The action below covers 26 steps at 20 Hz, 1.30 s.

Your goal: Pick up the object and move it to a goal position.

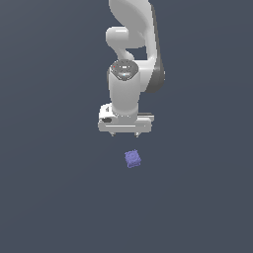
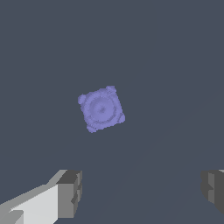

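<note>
The blue-purple cube [image 1: 132, 158] is seen lying on the flat dark grey floor [image 1: 54, 197], just below the white gripper [image 1: 124, 133] in the exterior view and slightly toward that view's right. No contact is seen between them; a clear gap is visible.

The gripper is held wide open, nothing gripped. In the wrist view both grey fingertips [image 2: 70, 192] are spread far apart, with the cube [image 2: 101, 108] sitting beyond them, not between them. The cube is rotated relative to the finger line, and a round raised mark is shown on its top face.
</note>
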Motion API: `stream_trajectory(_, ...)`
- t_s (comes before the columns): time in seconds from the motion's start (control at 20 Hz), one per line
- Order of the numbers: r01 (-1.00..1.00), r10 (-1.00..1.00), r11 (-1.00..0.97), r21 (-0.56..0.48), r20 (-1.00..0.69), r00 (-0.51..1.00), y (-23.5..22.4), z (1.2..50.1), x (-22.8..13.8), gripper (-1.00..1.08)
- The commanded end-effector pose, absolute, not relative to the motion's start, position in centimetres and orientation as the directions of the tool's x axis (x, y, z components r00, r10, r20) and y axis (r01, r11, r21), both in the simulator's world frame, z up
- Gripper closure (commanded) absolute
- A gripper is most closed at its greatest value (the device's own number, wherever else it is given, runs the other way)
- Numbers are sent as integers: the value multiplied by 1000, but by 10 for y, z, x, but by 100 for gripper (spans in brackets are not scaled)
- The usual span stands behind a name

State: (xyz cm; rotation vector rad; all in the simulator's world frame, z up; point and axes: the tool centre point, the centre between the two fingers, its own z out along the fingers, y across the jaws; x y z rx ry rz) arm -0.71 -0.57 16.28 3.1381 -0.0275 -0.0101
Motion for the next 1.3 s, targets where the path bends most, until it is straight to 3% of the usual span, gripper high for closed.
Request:
stream_trajectory(0.0,-18,-18,-1000,3,-6,1000,-6,163,-7,-92)
stream_trajectory(1.25,112,112,-994,19,-5,994,-2,140,11,-92)
